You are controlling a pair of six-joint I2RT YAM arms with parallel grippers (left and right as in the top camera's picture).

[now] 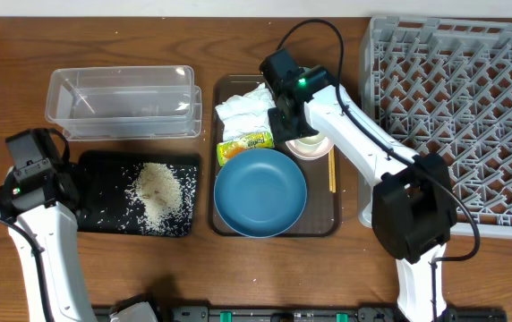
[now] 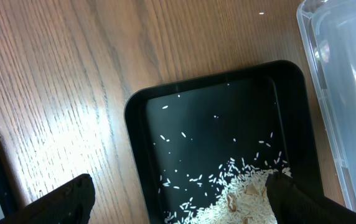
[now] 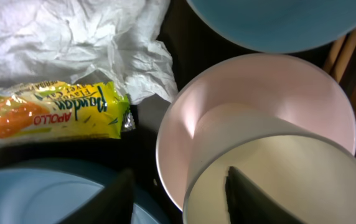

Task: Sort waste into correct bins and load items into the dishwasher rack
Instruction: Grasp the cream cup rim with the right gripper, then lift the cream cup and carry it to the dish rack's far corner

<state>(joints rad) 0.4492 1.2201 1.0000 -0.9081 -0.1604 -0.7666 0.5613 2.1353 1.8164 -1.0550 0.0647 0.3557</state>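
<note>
The left fingers (image 2: 66, 202) are spread wide above the black tray (image 1: 99, 174), which lies near the bench's left edge and holds the rice grains (image 1: 157, 192). The clear tub (image 1: 122, 103) sits just beyond it, toward the far edge. The brown serving tray (image 1: 323, 219) at mid-bench carries the tissue (image 1: 245, 112), wrapper (image 1: 245, 143), dark-blue bowl (image 1: 260, 192), light-blue bowl (image 3: 277, 25), chopsticks (image 1: 331, 170) and the pink bowl (image 3: 246, 81), with the white cup (image 3: 290, 180) standing inside it. The right fingers (image 3: 112, 199) are partly spread astride the cup rim, not pinching it. The rack (image 1: 457, 98) occupies the far right corner.
</note>
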